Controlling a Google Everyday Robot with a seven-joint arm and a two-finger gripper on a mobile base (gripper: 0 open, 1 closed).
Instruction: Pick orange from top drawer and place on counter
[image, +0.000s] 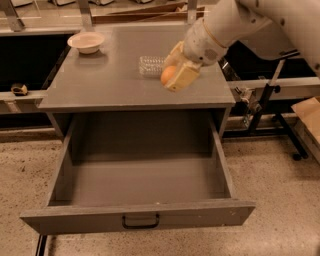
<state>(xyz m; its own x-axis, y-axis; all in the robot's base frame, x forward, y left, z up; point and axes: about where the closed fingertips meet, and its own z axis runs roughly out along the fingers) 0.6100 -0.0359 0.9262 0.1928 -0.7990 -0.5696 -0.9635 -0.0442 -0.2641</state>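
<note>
The orange (168, 75) is held between the beige pads of my gripper (175, 73), which is shut on it. The gripper hangs just above the right half of the grey counter (105, 85), next to a clear plastic bottle (151, 65) that lies on its side and is partly hidden behind the gripper. My white arm (235, 22) comes in from the upper right. The top drawer (140, 175) is pulled fully open below the counter and holds nothing that I can see. Its front panel has a small black handle (141, 220).
A small beige bowl (86, 42) sits at the counter's far left corner. Black side bins flank the cabinet on the left (27, 65) and right (260, 60). A metal stand (280, 115) and a cardboard box (309, 115) are on the floor at right.
</note>
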